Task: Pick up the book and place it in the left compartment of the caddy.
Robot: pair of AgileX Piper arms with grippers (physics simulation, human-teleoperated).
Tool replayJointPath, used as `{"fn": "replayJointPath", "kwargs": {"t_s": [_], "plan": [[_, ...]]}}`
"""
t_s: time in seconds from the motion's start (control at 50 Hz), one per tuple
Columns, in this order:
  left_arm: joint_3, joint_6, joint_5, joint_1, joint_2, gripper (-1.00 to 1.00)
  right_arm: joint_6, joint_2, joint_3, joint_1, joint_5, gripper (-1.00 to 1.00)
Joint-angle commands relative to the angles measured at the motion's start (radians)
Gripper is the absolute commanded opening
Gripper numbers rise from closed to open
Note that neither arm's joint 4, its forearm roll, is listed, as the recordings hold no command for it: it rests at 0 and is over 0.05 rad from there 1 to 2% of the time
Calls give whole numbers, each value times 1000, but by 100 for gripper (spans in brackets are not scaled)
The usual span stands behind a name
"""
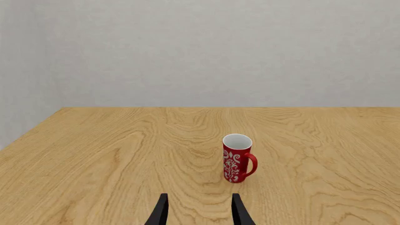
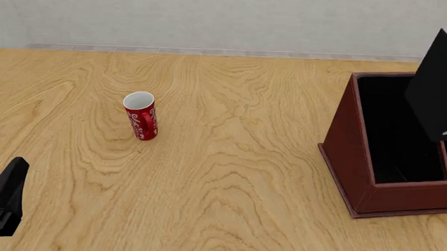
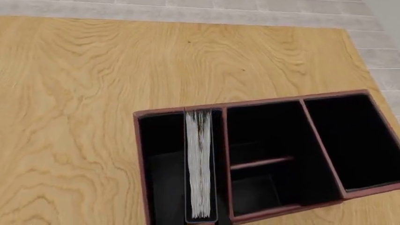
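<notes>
While the thin black hardcover book (image 2: 438,83) hung tilted over the big red-brown sloped-sided caddy (image 2: 347,159) at the right of the table, its top clear above the rim, I couldn't tell whether its lower edge had entered the box. From the right wrist camera I looked down its white page edge, which lined up inside the long black-lined left compartment (image 3: 164,164), hard against the red-brown divider (image 3: 224,164) and not centred in the slot.

That seemed to me the likeliest source of trouble. If the book went down at that slant, a corner might catch on the divider or the rim, and it could tip over into the smaller sections further right or lodge crosswise. If it were let go from above the rim, it might bounce and come to rest leaning out of the slot.

No view showed more than a bit of the right claw, so I couldn't say how it gripped the book. Near the table's left edge, the left claw (image 1: 200,213) sat idle with its fingers apart and nothing between them. A tall red mug with white patterning (image 2: 141,116) stood just beyond it, well clear of the caddy.
</notes>
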Motion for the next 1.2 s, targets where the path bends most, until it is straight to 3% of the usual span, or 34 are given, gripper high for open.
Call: {"fn": "replayJointPath", "kwargs": {"t_s": [0.02,0.7,1.2], "plan": [[0,0,0,0,0,100,27,59,26,-5,-69,-100],[0,0,0,0,0,100,61,114,127,4,-154,-100],[0,0,0,0,0,100,58,211,219,-4,-282,-100]]}}
